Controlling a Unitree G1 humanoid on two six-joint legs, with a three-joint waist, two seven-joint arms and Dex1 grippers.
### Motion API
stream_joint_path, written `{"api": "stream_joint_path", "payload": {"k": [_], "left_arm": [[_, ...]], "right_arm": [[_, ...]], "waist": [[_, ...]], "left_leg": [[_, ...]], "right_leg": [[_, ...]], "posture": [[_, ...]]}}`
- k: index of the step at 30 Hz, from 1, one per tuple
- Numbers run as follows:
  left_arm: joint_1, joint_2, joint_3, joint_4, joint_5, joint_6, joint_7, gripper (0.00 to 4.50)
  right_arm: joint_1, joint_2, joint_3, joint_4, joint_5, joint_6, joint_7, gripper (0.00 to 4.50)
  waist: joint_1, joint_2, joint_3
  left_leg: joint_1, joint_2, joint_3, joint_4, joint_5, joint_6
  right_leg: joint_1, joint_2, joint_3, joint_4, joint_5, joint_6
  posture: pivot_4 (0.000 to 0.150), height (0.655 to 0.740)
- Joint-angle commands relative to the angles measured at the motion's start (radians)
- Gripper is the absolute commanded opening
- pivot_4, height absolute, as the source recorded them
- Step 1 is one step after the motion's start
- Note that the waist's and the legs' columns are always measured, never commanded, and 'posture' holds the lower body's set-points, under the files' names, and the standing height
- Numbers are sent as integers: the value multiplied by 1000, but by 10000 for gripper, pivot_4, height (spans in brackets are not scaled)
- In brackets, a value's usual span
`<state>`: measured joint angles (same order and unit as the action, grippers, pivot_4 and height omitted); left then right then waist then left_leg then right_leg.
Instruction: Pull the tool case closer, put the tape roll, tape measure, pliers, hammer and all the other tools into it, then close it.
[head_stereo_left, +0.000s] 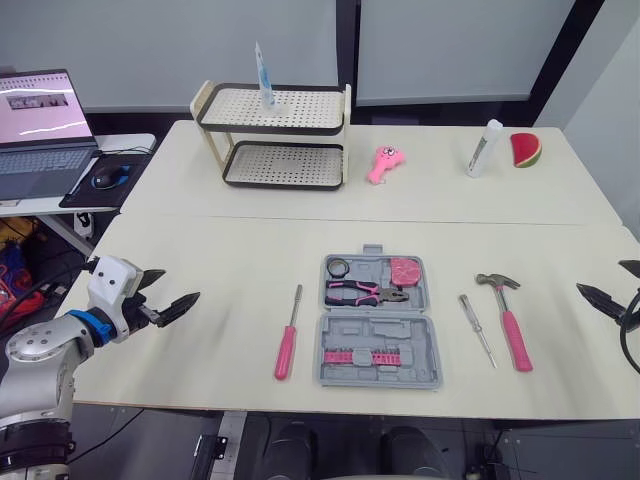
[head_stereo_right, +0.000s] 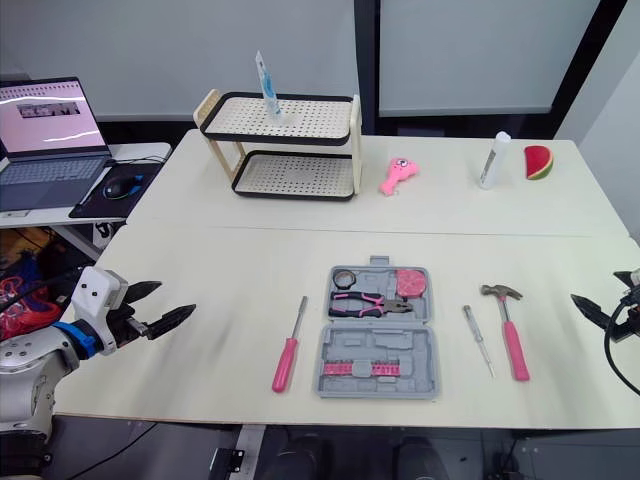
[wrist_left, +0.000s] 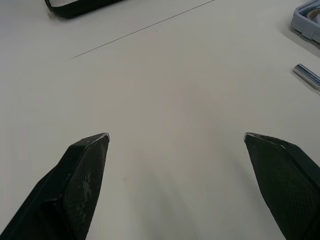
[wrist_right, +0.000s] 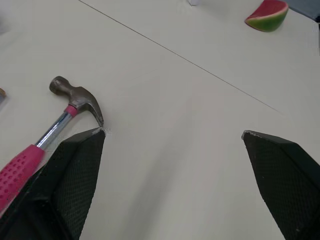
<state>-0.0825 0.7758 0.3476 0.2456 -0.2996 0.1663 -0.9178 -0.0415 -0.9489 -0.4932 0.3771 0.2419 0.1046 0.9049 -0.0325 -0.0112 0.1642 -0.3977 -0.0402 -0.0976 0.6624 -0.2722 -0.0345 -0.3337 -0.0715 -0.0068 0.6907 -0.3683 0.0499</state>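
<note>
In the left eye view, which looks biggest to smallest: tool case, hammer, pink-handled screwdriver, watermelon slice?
1. tool case
2. hammer and pink-handled screwdriver, about alike in length
3. watermelon slice, though it lies farther from the camera, so its rank is unsure

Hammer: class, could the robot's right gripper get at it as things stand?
Probably yes: the hammer lies on the table toward the open right gripper, with nothing between them.

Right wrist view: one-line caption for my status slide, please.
Right gripper open over the table, hammer lying just beside it, watermelon slice beyond.
</note>
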Motion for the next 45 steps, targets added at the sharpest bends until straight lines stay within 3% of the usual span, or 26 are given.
{"api": "stream_joint_path", "payload": {"k": [1,15,18,24,29,37,40,45], "left_arm": [[-2,6,16,-30,-9,-12,17,45000],[-56,9,-10,-48,-9,-27,19,45000],[-132,35,-31,-53,-29,-28,-41,45000],[-349,59,-178,-165,-151,182,-255,45000],[-498,2,-355,-293,-182,201,-402,45000],[-527,-106,-489,-318,-152,101,-493,45000],[-542,-143,-503,-281,-131,56,-490,45000],[-534,-194,-521,-276,-99,15,-466,45000]], "right_arm": [[-18,-5,-5,-1,0,-31,-20,44795],[8,23,9,-52,-14,-28,-102,44795],[55,41,-3,-120,-6,-1,-120,44795],[149,88,-8,-319,26,101,-139,44795],[208,109,-18,-503,76,229,-149,44795],[312,90,-34,-790,158,420,-120,44795],[295,121,24,-901,196,516,-169,44795],[246,197,181,-904,116,591,-308,44795]], "waist": [[-1,0,0],[1,0,0],[4,0,0],[4,0,0],[1,0,0],[1,0,0],[1,0,0],[3,0,0]], "left_leg": [[0,0,0,0,0,0],[0,0,0,0,0,0],[-1,0,0,0,0,0],[-1,-1,0,1,0,0],[-2,0,1,1,0,-1],[-2,1,4,1,0,0],[-2,1,4,1,0,0],[-2,0,2,2,0,0]], "right_leg": [[0,0,0,0,0,0],[0,0,0,0,0,0],[0,0,0,0,0,0],[0,0,-1,0,0,0],[0,1,-1,0,0,0],[1,2,0,-1,0,0],[1,1,0,-1,0,0],[2,1,-1,-1,0,0]], "posture": [[1500,7400],[1500,7400],[1500,7400],[1500,7400],[1500,7400],[1500,7400],[1500,7400],[1500,7400]]}}
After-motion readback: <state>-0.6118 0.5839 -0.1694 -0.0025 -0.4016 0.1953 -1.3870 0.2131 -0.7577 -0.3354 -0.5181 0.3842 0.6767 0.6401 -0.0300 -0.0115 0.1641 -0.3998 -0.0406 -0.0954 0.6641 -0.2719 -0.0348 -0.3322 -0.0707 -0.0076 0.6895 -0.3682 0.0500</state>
